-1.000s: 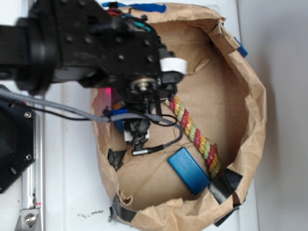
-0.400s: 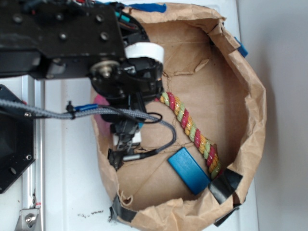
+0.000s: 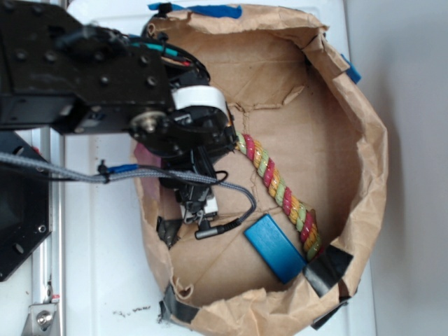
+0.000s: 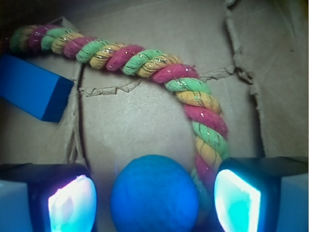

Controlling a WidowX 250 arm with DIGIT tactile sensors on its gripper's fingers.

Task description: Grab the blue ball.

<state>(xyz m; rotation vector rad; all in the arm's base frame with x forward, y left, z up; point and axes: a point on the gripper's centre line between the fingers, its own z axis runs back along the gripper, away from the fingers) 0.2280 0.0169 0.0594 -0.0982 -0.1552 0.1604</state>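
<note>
Wrist view shows the blue ball [image 4: 154, 193] low in the middle of the picture, sitting on the brown paper floor between the two lit fingertips [image 4: 72, 202] of the gripper [image 4: 154, 199]. The jaws stand open, one pad on each side of the ball, with a narrow gap showing on the left and a slightly wider one on the right, so neither pad looks to be touching it yet. Being round, the ball has no long axis to line up with; what matters is that it lies centred between the pads, and from here closing the jaws looks like all the grasp needs. The braided rope [image 4: 145, 63] curves from the upper left round to the right and runs down just beside the ball, passing close to the right pad, so I judge it could be pinched along with the ball. A flat blue block [image 4: 34, 89] lies at the left, well apart from the ball. In the exterior view the arm covers the ball completely; only the gripper [image 3: 199, 210], the rope [image 3: 280, 192], the block [image 3: 274, 248] and the torn paper bag [image 3: 367, 161] that holds them can be made out, and the ball's bottom edge is cut off in the wrist view.
</note>
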